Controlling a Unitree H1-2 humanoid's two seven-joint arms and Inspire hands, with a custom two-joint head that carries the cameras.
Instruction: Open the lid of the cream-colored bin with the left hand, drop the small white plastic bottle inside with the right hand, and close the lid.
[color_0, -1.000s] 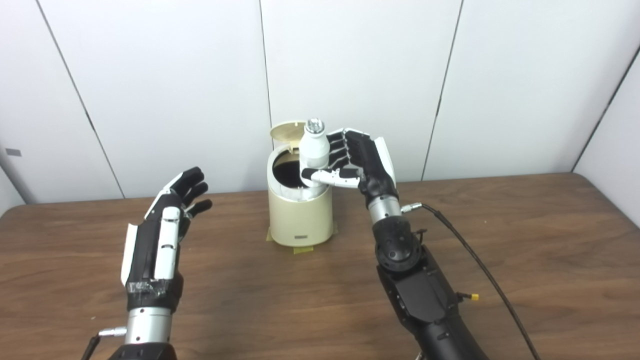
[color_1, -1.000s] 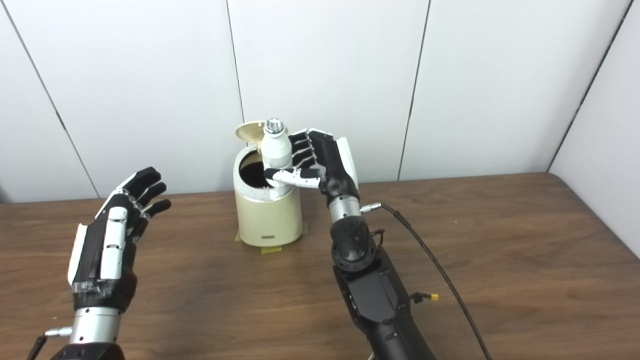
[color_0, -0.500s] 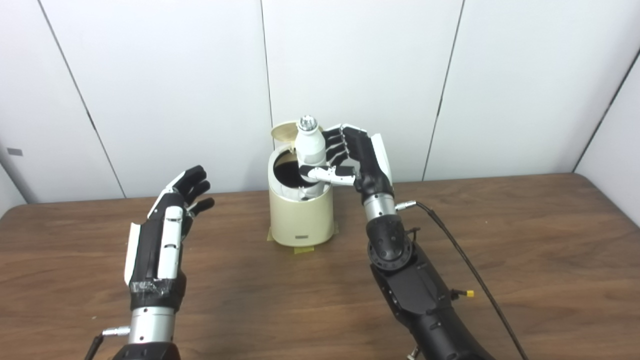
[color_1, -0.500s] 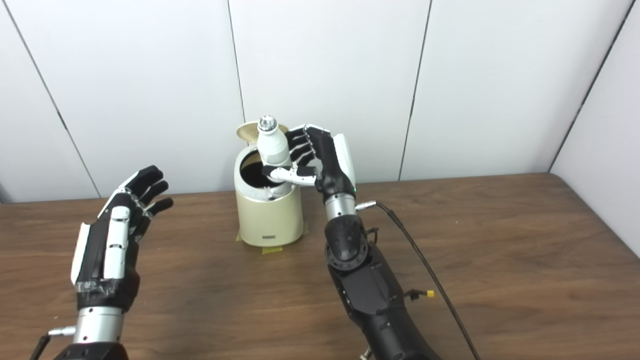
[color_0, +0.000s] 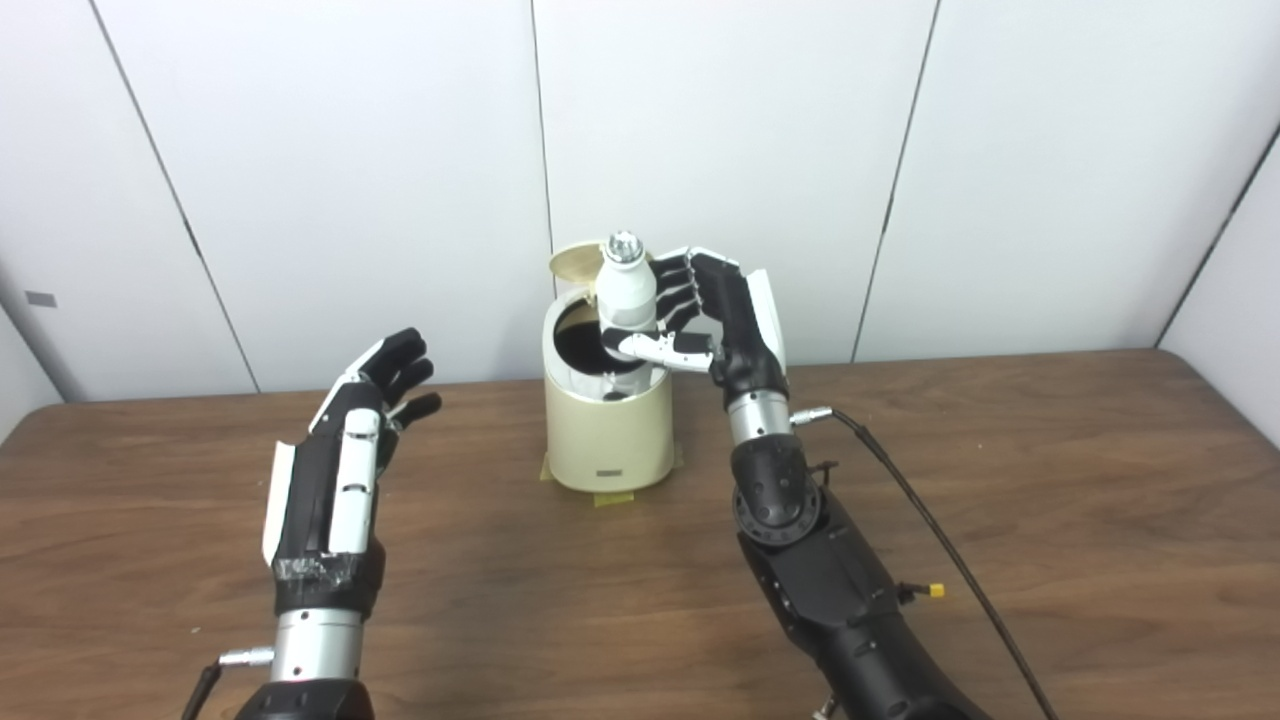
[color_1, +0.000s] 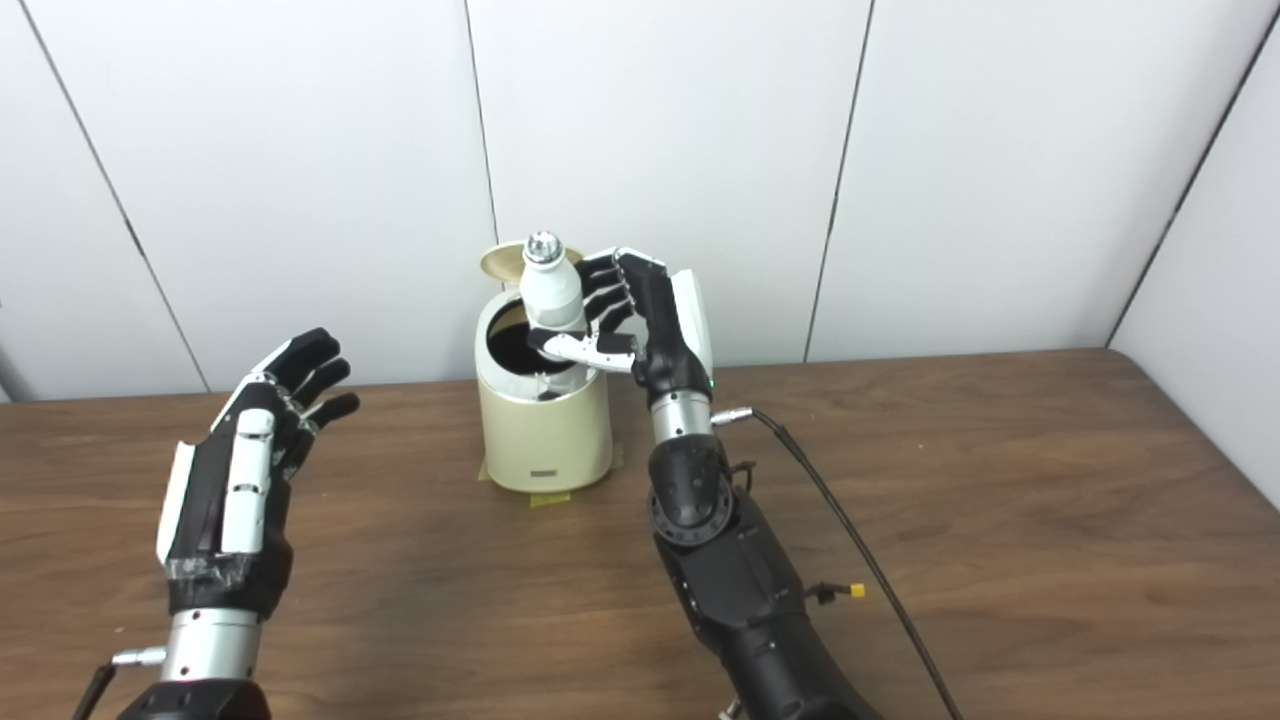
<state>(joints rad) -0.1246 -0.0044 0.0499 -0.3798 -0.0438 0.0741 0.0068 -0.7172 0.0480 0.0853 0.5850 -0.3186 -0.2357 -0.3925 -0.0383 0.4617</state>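
Observation:
The cream-colored bin (color_0: 608, 435) stands at the back middle of the table on yellow tape, its lid (color_0: 573, 264) tipped up behind the dark opening. My right hand (color_0: 715, 325) is shut on the small white plastic bottle (color_0: 626, 293) with a silver cap and holds it upright, its base over the right part of the bin's opening. My left hand (color_0: 345, 470) is open and empty, raised above the table well left of the bin. The same scene shows in the right eye view, with the bottle (color_1: 548, 290) over the bin (color_1: 543, 430).
The brown wooden table (color_0: 1050, 500) runs wide on both sides. A black cable (color_0: 930, 540) trails from my right wrist to the front edge. White wall panels stand close behind the bin.
My right hand has barely moved, keeping the bottle over the bin's opening. My left hand has stayed open. The camera has shifted slightly.

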